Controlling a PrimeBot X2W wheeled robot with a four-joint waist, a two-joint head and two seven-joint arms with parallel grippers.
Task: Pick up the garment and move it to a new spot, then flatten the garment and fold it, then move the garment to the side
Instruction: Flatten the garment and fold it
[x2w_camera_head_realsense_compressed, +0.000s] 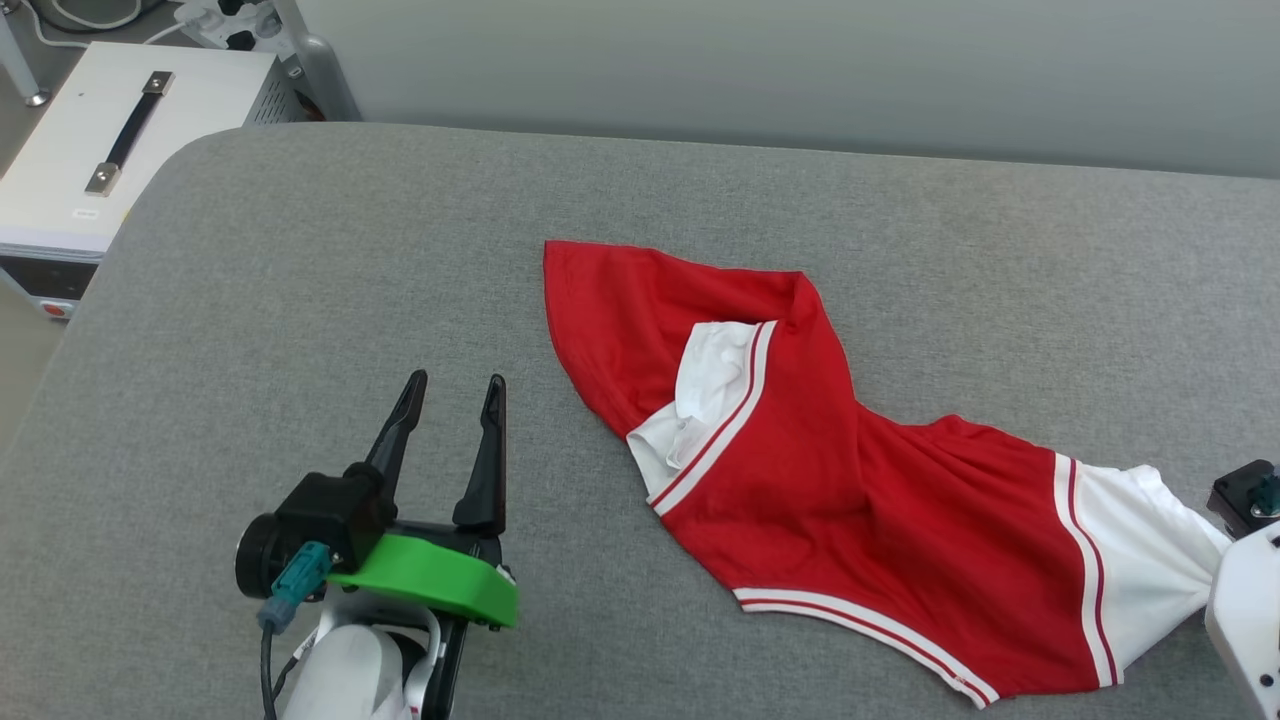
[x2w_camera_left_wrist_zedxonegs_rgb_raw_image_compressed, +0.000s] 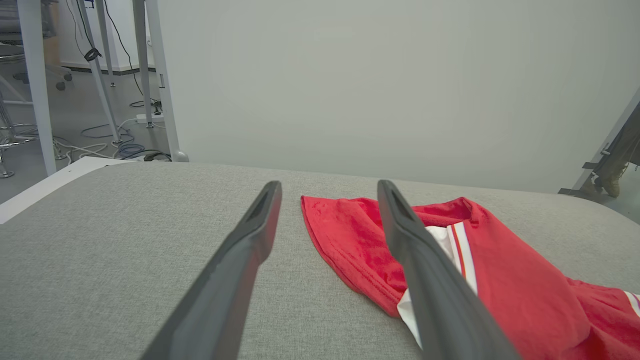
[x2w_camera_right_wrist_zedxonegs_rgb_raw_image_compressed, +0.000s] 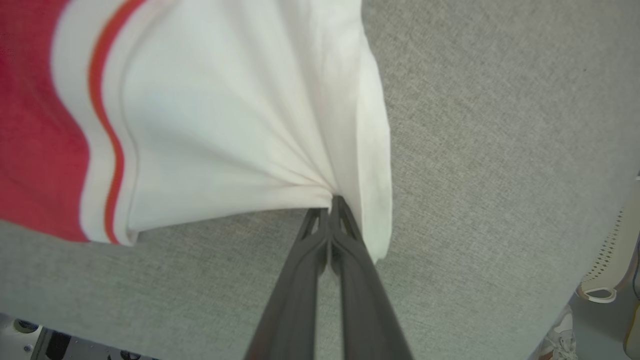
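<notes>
The work surface was a grey fabric-covered table (x2w_camera_head_realsense_compressed: 300, 250) with rounded corners. A plain pale grey wall (x2w_camera_head_realsense_compressed: 800, 70) stood behind its far edge at 12 o'clock. Beside the table at 10 o'clock sat a white case (x2w_camera_head_realsense_compressed: 200, 100) with a black strap handle (x2w_camera_head_realsense_compressed: 130, 130). In the left wrist view, white metal legs (x2w_camera_left_wrist_zedxonegs_rgb_raw_image_compressed: 32, 85) and loose cables (x2w_camera_left_wrist_zedxonegs_rgb_raw_image_compressed: 127, 148) stood on the grey floor (x2w_camera_left_wrist_zedxonegs_rgb_raw_image_compressed: 75, 100) at 10 o'clock. Lighting was even.

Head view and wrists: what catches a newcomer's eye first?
The red garment lies crumpled right of centre on the grey table. The right end effector is shut on its white sleeve, fabric bunching into the pinch. The left end effector hovers open left of the garment, not touching it.
</notes>
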